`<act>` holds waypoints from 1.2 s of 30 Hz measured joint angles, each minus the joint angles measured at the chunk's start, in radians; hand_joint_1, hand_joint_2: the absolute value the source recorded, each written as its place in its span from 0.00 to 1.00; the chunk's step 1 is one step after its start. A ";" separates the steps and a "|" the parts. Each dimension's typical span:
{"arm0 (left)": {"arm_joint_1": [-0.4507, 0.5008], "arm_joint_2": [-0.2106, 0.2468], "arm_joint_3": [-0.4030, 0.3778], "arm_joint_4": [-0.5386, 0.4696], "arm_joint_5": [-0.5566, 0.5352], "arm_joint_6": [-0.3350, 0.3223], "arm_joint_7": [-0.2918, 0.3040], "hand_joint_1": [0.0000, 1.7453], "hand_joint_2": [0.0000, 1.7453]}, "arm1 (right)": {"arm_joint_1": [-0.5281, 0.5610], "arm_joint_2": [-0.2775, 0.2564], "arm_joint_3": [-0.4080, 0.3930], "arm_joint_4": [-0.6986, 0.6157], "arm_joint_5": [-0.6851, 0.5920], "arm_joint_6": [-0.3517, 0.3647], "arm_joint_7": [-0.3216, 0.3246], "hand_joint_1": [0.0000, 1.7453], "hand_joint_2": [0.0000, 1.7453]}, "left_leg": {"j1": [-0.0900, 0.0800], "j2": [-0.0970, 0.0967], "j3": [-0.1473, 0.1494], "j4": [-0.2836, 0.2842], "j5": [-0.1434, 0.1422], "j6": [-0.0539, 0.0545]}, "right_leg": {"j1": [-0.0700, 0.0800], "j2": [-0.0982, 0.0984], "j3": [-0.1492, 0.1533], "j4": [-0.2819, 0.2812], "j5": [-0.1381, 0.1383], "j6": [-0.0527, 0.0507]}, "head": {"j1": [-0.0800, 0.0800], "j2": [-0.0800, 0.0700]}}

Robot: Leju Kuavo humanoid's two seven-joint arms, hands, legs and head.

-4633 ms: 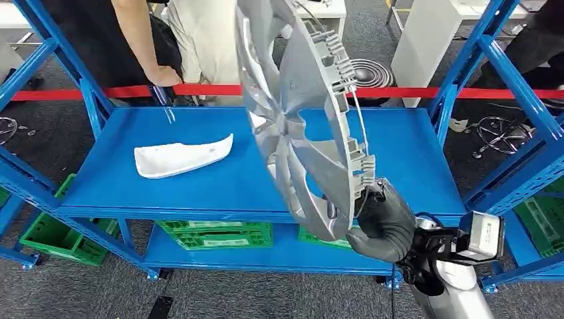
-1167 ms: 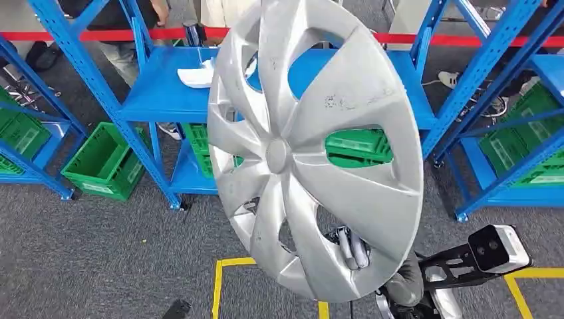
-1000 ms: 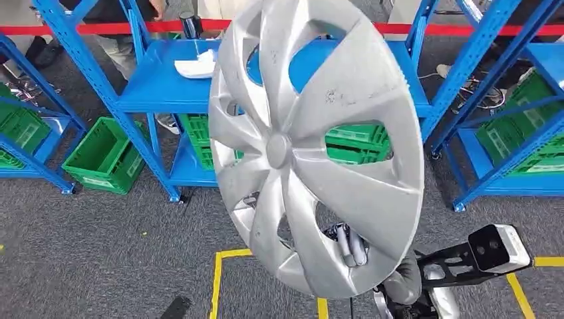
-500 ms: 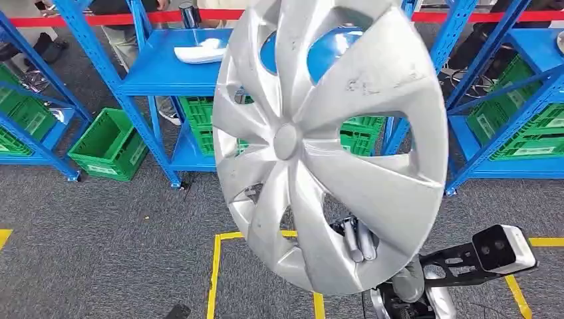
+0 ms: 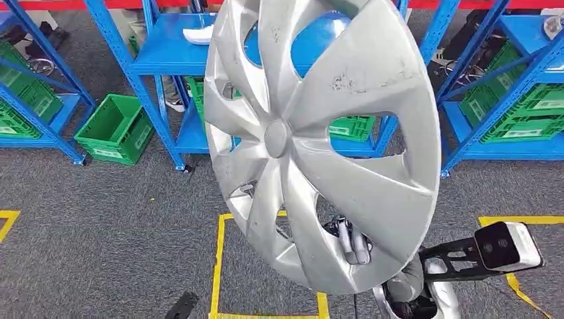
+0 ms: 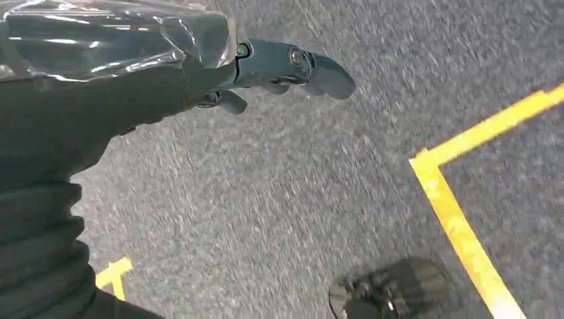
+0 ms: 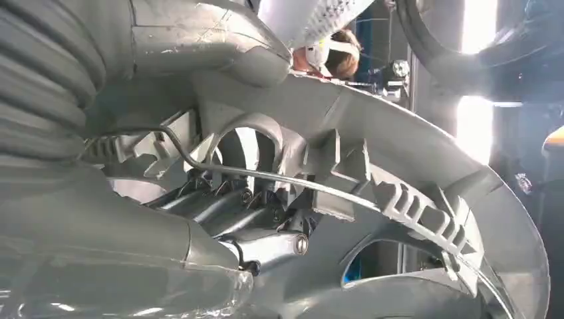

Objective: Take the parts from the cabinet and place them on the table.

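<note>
Carrying item: silver wheel cover, grasped at its lower rim by right hand, upright above grey carpet. Left hand released, hanging. Risk: single-edge grip; cover could swing or slip while walking.

hubcap top cut off, hiding most of right hand

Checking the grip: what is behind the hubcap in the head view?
Through the hubcap's lower opening, the right hand's fingers show, hooked through the rim. Blue shelving and green crates stand beyond. The palm is covered.
</note>
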State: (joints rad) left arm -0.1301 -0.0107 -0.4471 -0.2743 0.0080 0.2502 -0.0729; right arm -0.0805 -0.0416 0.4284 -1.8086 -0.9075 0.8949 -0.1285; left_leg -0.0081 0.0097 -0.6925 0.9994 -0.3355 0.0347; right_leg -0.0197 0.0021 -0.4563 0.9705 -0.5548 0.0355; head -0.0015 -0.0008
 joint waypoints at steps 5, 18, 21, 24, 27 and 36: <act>-0.006 -0.017 0.001 0.000 -0.013 -0.005 -0.011 0.00 1.00 | -0.022 -0.005 0.017 0.002 -0.028 -0.033 0.007 1.00 1.00 | 0.011 -0.006 -0.014 -0.018 0.033 -0.024 | -0.009 -0.007 -0.050 0.011 0.050 -0.032 | -0.002 0.000; 0.051 -0.013 0.037 0.025 0.010 0.038 -0.021 0.00 1.00 | -0.014 -0.005 0.041 0.004 -0.045 -0.051 -0.003 1.00 1.00 | 0.002 -0.018 0.219 -0.030 -0.181 -0.011 | -0.009 -0.007 -0.176 0.006 0.188 0.003 | -0.003 0.000; 0.069 -0.010 0.040 0.036 0.011 0.040 -0.021 0.00 1.00 | 0.000 -0.007 0.040 0.001 -0.043 -0.049 -0.003 1.00 1.00 | 0.009 -0.005 0.205 -0.057 -0.137 0.024 | -0.002 -0.004 -0.205 0.032 0.150 0.001 | -0.001 0.000; 0.073 -0.008 0.042 0.037 0.011 0.048 -0.024 0.00 1.00 | 0.017 -0.010 0.036 -0.008 -0.036 -0.043 -0.003 1.00 1.00 | 0.001 -0.004 0.158 -0.048 -0.110 0.031 | -0.004 -0.004 -0.269 0.261 0.006 -0.019 | 0.002 0.000; 0.074 -0.007 0.045 0.038 0.012 0.060 -0.029 0.00 1.00 | 0.030 -0.011 0.030 -0.017 -0.030 -0.038 0.000 1.00 1.00 | -0.004 -0.003 0.110 -0.029 -0.087 0.031 | -0.004 -0.003 -0.232 0.309 0.033 0.009 | 0.003 0.000; 0.061 0.008 0.044 0.026 -0.019 0.055 -0.026 0.00 1.00 | 0.050 -0.010 0.008 -0.054 -0.010 -0.022 -0.021 1.00 1.00 | 0.001 -0.010 0.039 0.012 -0.070 -0.015 | -0.002 -0.005 -0.056 0.001 0.066 -0.025 | 0.002 0.000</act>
State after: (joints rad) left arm -0.0694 -0.0023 -0.4032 -0.2487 -0.0107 0.3052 -0.0992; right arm -0.0303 -0.0519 0.4360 -1.8628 -0.9178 0.8728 -0.1492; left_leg -0.0071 0.0000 -0.6537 1.0110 -0.4055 0.0193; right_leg -0.0218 -0.0029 -0.5122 0.9712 -0.4885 0.0109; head 0.0008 -0.0008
